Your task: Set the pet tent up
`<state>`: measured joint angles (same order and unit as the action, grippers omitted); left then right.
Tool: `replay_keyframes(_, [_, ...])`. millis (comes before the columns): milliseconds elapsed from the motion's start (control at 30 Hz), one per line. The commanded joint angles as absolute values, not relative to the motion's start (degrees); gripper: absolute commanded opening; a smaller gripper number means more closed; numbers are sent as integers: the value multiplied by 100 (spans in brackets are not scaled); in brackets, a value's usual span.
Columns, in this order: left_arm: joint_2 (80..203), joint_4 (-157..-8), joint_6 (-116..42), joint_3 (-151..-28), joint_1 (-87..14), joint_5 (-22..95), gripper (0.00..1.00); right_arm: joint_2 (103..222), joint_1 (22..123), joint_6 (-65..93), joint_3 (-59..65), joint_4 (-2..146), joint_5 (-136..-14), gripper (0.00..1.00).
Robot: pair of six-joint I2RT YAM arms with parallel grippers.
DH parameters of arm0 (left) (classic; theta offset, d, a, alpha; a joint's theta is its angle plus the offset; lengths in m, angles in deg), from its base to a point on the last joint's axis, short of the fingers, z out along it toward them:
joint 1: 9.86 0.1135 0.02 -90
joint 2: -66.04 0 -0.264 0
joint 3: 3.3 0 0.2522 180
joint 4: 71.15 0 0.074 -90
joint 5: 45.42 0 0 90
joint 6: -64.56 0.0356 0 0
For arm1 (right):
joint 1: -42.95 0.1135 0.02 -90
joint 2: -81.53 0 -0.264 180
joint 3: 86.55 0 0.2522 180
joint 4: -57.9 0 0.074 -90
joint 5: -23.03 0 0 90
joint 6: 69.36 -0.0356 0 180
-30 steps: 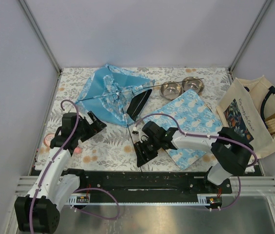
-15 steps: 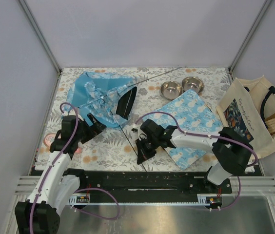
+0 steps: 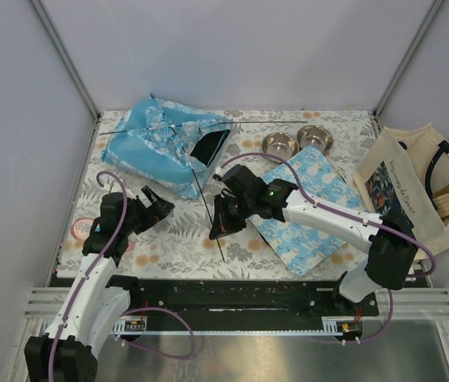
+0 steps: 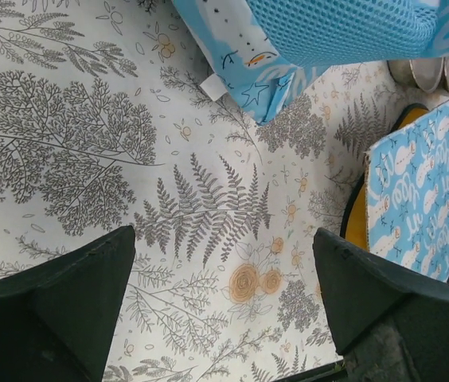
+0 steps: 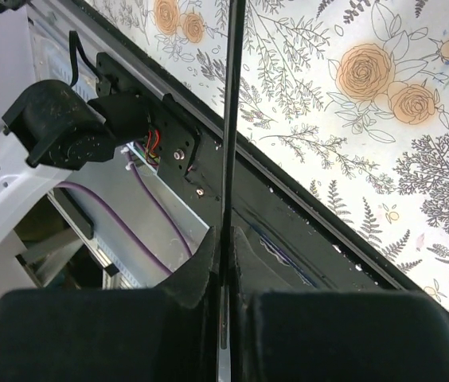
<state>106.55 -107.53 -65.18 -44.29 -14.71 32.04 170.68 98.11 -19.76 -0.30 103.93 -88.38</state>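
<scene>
The pet tent [image 3: 159, 145] lies slumped at the back left of the table, light-blue snowman fabric with a dark doorway [image 3: 208, 146] facing right. One thin black pole [image 3: 208, 216] runs from it toward the near edge. My right gripper [image 3: 218, 228] is shut on that pole [image 5: 231, 119], which passes straight between the right gripper's [image 5: 224, 239] pinched fingers. A second pole [image 3: 272, 122] lies along the back. My left gripper [image 3: 158, 208] stands open over bare tablecloth near the tent's front corner [image 4: 284, 56]; nothing is between the left gripper's [image 4: 224, 294] fingers.
A flat blue snowman mat [image 3: 308, 208] lies right of centre, also seen as the mat [image 4: 415, 191] in the left wrist view. Two steel bowls [image 3: 280, 146] [image 3: 314, 138] stand behind it. A canvas tote bag [image 3: 415, 187] sits at the right edge, a pink tape roll [image 3: 78, 231] at the left.
My right gripper has shut on the pole and moved back and left with it. The tent has swung and slid toward the back left corner. The left gripper stays open.
</scene>
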Motion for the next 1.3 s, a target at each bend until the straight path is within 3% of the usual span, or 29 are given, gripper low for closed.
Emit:
replay_keyframes(0, [10567,-9480,-6998,-3914,-1514,3219,95,17065,9718,-2409,270,10032,-8508,0])
replay_keyframes(233, [11190,-6647,-7221,-2937,-1917,3411,77,17241,9622,-3138,534,9891,-8850,0])
replay_keyframes(500, [12464,-5172,-6806,-3016,-2603,3825,83,17364,9604,-3780,938,9847,-9026,0])
replay_keyframes(1267, [14556,-3246,-7509,-3491,-3069,4924,79,17689,9578,-3842,1703,9785,-8886,0])
